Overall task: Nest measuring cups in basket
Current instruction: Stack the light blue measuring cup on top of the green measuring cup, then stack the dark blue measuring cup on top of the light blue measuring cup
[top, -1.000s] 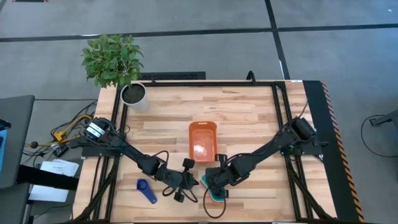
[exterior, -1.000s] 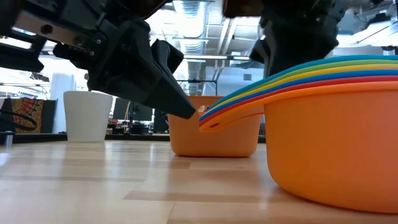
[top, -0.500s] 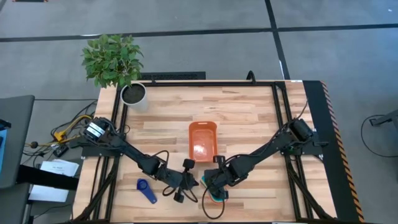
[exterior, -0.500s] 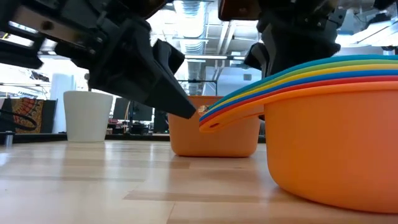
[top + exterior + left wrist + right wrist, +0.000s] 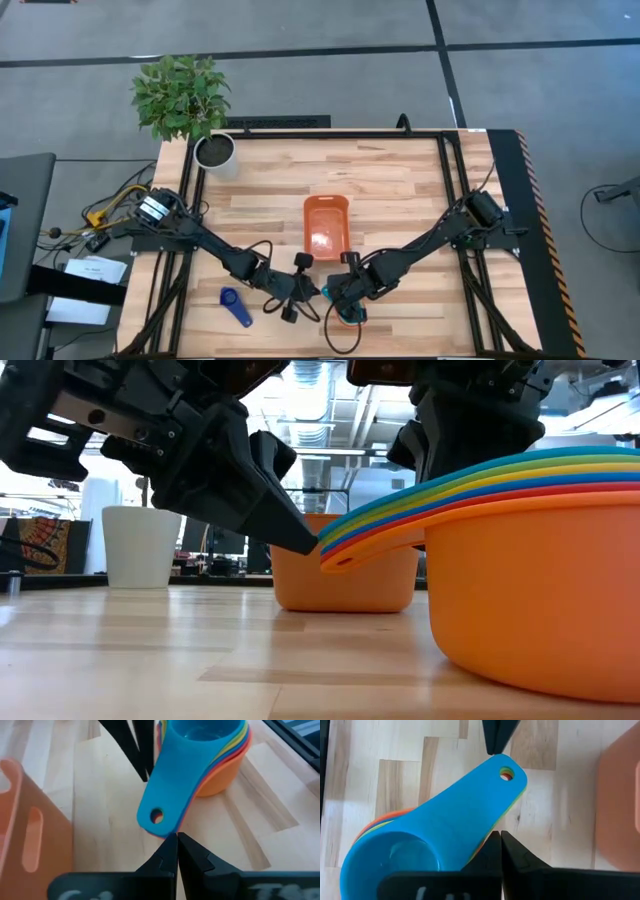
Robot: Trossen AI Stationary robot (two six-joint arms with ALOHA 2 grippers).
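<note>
Nested measuring cups (image 5: 200,765): one stack, light blue on top, orange at the bottom, standing on the wooden table (image 5: 400,190) just beside the empty orange basket (image 5: 326,226). One dark blue cup (image 5: 236,304) lies well apart. Left gripper (image 5: 176,845): fingers clenched, tips touching the handle ends. Right gripper (image 5: 500,842): fingers clenched, empty, over the stacked handles.

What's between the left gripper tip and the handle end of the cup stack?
Nothing: in the left wrist view the shut left gripper sits right at the stacked cups' handle end.
</note>
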